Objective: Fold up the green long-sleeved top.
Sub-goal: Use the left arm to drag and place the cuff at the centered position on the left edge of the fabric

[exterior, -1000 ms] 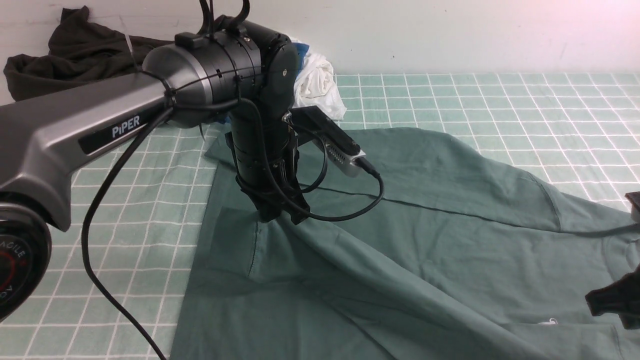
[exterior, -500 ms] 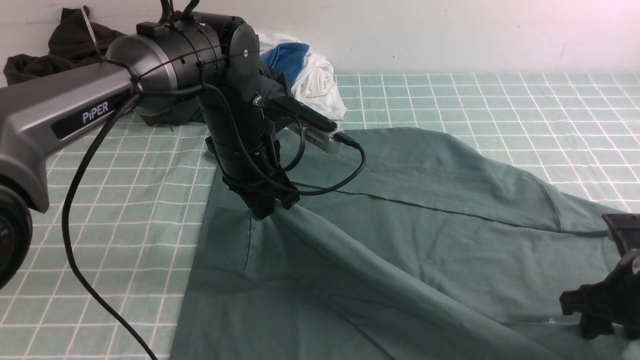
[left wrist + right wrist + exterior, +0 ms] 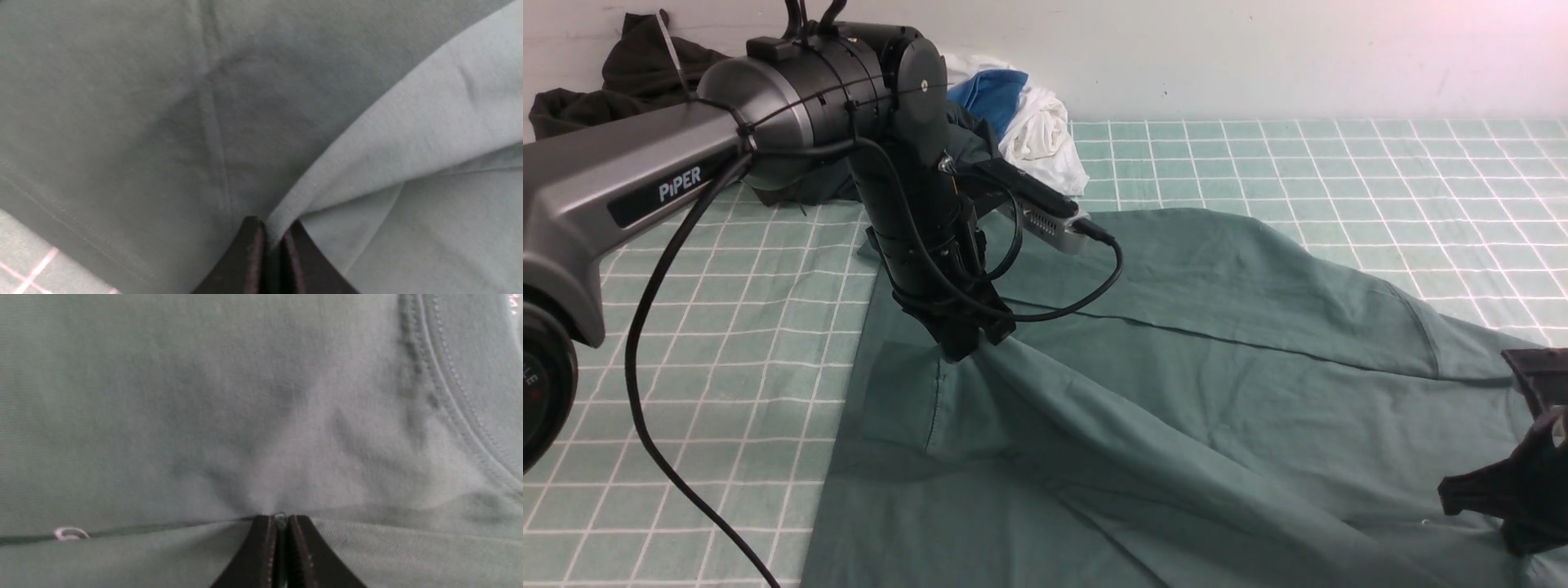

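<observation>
Nearest, the green long-sleeved top [image 3: 1217,384], spread beneath and between both grippers, is pinched in the clenched right gripper [image 3: 278,517]; farther off, a raised fold is clamped by the left gripper [image 3: 273,228]. Grasping seems done; a matched lift-and-fold is called for.

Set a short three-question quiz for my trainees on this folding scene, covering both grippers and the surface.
1. True or false: the left gripper is shut on a raised fold of the green long-sleeved top.
2. Which pattern does the table cover show? A: diagonal stripes. B: a white grid on green. C: red dots.
3. In a few words: what is the right gripper pinching?

Key: 1 true; 2 B; 3 the green long-sleeved top, whose fabric puckers toward the closed tips.
</observation>
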Motion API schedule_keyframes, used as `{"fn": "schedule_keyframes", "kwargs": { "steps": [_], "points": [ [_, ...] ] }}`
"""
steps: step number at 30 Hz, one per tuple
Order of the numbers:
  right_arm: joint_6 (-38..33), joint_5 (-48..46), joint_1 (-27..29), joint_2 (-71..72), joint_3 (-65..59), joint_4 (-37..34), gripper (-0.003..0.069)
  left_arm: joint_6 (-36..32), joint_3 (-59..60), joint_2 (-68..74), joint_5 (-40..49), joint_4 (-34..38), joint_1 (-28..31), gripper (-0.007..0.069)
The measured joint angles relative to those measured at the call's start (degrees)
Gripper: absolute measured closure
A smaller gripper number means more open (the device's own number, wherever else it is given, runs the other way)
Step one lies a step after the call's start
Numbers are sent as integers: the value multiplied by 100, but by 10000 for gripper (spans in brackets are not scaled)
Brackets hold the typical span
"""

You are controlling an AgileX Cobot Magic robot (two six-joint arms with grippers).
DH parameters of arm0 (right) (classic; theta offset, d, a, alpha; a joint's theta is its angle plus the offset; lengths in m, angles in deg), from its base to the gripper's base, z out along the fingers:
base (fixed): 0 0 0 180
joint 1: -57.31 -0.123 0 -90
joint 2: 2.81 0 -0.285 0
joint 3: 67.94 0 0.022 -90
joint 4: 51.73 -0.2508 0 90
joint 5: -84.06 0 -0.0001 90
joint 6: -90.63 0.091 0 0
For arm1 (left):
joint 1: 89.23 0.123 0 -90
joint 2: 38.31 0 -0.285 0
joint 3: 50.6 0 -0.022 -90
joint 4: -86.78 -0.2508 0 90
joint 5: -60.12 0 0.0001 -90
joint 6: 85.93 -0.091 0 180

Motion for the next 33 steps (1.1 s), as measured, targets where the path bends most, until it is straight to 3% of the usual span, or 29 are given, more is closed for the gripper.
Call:
{"fn": "schedule_keyframes", "kwargs": {
  "steps": [8, 16, 21, 24, 29, 33],
  "points": [
    [688, -767, 0, 831, -48, 849, 655, -5, 0, 0, -160, 81, 0, 608],
    [1025, -731, 0, 924, -50, 1149, 655, -289, 0, 0, -925, 106, 0, 597],
    [1049, -568, 0, 844, -50, 1195, 617, -462, 0, 0, -1229, 100, 0, 491],
    [1157, -577, 0, 838, 25, 1265, 521, -412, -36, 7, -1378, 82, 0, 344],
    [1327, -723, 0, 906, 377, 1425, 361, 571, -447, 18, -1431, -95, 81, 155],
    [1292, -768, 0, 1059, 663, 1357, 312, 1195, -660, 30, -1499, -279, 331, 104]
  ]
}}
